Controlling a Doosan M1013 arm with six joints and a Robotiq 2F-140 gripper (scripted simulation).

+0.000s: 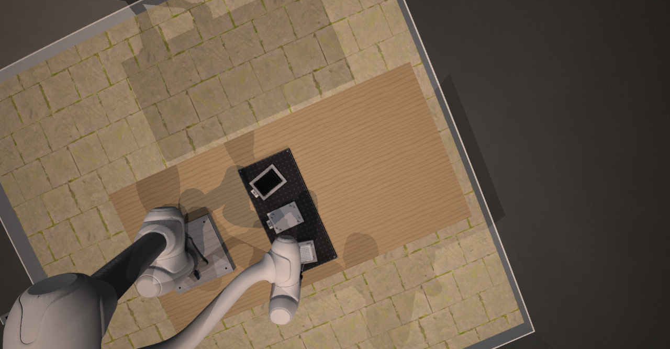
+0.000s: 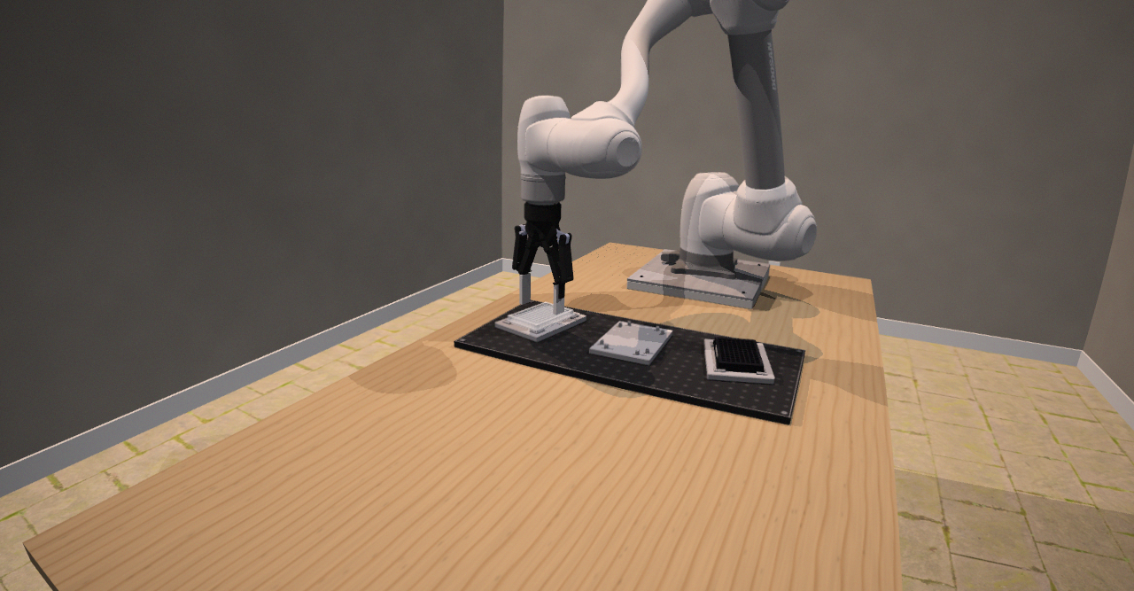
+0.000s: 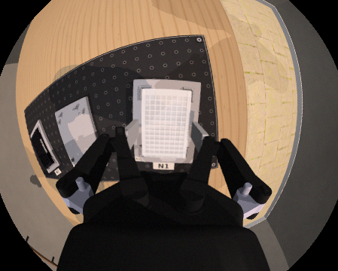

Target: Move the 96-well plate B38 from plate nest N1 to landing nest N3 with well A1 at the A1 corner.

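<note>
On one black deck (image 2: 681, 377), three nests, two plates, hand (image 2: 539, 295) apart astride white plate (image 3: 167, 125).

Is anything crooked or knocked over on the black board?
Nothing stands out. The white plate lies flat in N1, the black plate sits square in its nest, and the middle nest holds nothing.

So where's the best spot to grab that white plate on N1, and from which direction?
Probably by its two long sides, coming straight down from above. The white plate lies flat in its nest, so only its side walls offer a hold. The open gripper already hangs over it, with one of its fingers beside each long side.
</note>
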